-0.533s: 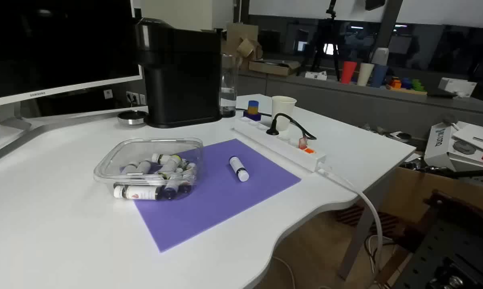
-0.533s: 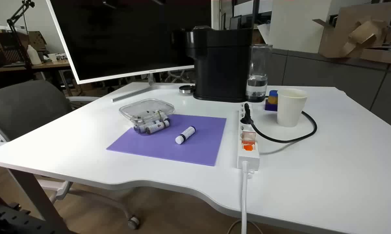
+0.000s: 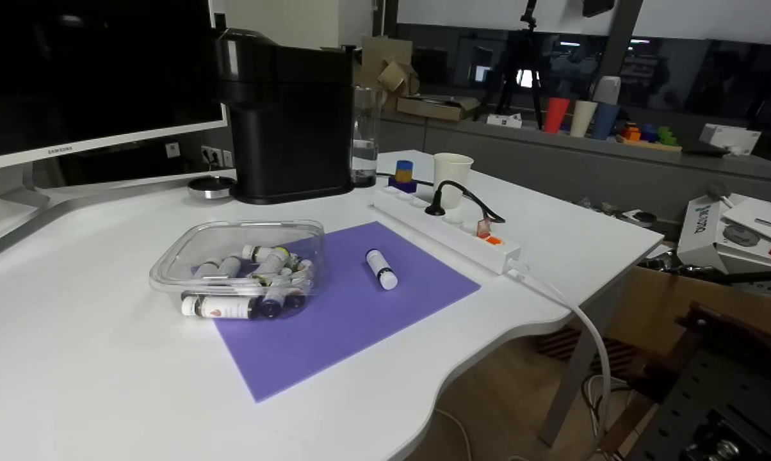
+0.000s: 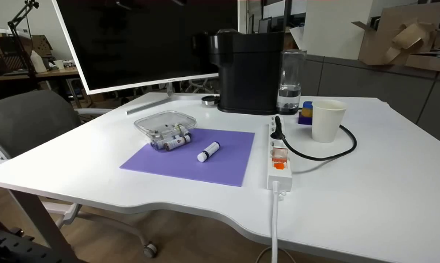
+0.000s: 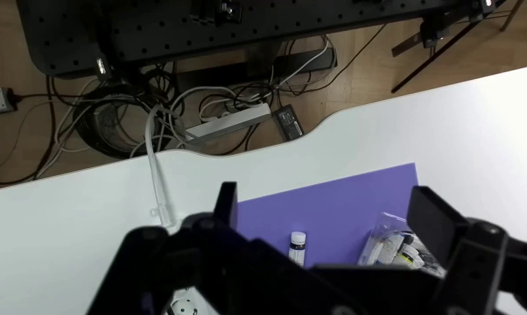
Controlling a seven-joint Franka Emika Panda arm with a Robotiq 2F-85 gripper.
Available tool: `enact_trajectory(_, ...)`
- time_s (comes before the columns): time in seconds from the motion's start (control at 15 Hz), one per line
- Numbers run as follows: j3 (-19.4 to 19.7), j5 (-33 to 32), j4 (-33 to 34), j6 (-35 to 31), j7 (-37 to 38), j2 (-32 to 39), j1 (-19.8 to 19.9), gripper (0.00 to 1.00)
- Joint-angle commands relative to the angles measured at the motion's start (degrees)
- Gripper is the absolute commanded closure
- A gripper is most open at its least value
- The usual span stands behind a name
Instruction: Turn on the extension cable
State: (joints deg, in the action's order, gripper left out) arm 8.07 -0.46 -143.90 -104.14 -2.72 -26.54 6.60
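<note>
While the gripper (image 5: 329, 212) gapes wide and empty, the approach seems in hand, and the extension cable (image 3: 440, 230), just beside the purple mat (image 3: 360, 326), likely needs its orange switch (image 3: 493, 241) pressed next.

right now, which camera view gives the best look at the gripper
The wrist view: it shows the gripper up close, its two fingers apart, with the purple sheet visible between them. Both exterior views show the white power strip but no part of the gripper.
</note>
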Motion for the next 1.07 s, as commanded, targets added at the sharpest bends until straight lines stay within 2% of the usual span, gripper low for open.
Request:
enact_trajectory(0.0,-0.2,0.1,0.1,0.1,-0.1,0.0,0.3,0.0)
enact_trajectory(0.13,-0.2,0.1,0.1,0.1,-0.1,0.0,0.3,0.0)
enact_trajectory(0.2,-0.7,-0.4,-0.7,-2.4,0.6,-0.6,0.4,0.0)
enact_trajectory(0.47,-0.8,-6.3,-1.7,-15.8,-1.6,1.7,1.0,0.0)
enact_trajectory(0.67,0.2,-10.3,-1.8,-26.1,-3.6,6.2,1.9,0.0)
enact_trajectory(1.0,4.5,-8.9,1.5,-29.7,-15.5,17.1,2.3,0.0)
